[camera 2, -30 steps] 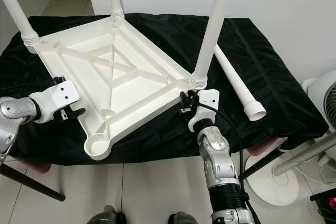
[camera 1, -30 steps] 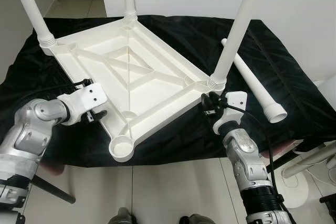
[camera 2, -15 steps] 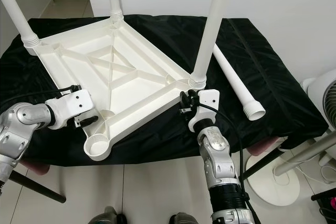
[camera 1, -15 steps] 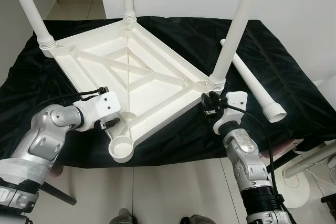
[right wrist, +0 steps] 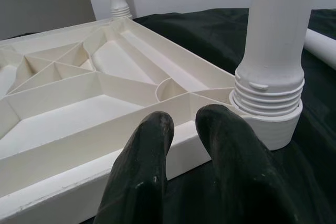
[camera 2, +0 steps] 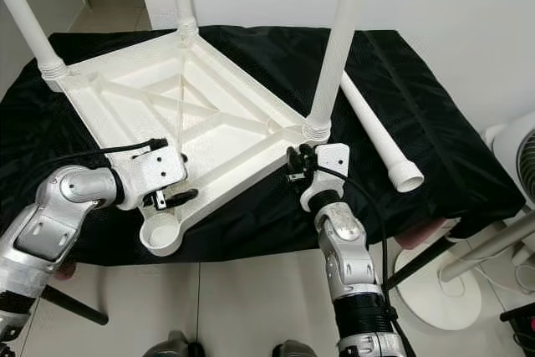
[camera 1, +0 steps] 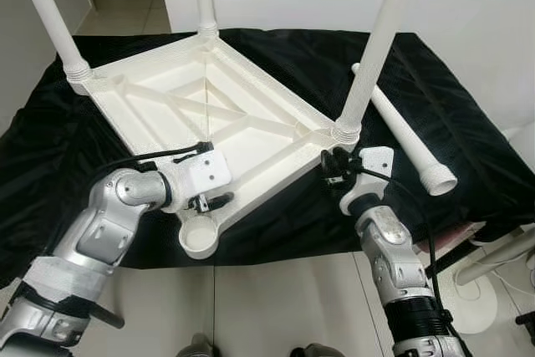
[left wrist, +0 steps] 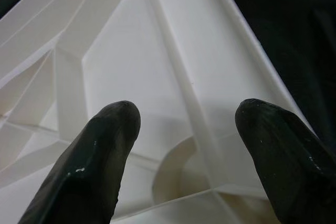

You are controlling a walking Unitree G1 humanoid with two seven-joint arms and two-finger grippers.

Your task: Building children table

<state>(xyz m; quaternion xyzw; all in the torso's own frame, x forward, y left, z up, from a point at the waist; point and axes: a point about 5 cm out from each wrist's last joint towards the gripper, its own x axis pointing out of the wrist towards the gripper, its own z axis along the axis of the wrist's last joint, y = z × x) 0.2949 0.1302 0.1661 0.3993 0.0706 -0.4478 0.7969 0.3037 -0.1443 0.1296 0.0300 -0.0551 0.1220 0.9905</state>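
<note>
The table top (camera 1: 209, 114) lies upside down on the black cloth (camera 1: 435, 114). Three legs (camera 1: 372, 48) stand in it. The last leg (camera 1: 410, 144) lies beside it, and its socket (camera 1: 201, 240) is empty. The left gripper (camera 1: 209, 202) hangs spread wide over that corner. The right gripper (camera 1: 332, 166), nearly closed and holding nothing, rests at the near leg's corner.

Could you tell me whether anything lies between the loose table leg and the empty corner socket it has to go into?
Yes. The right gripper and the screwed-in leg at the tabletop's near right corner stand between the loose leg and the empty socket, and the left gripper hovers beside that socket.
</note>
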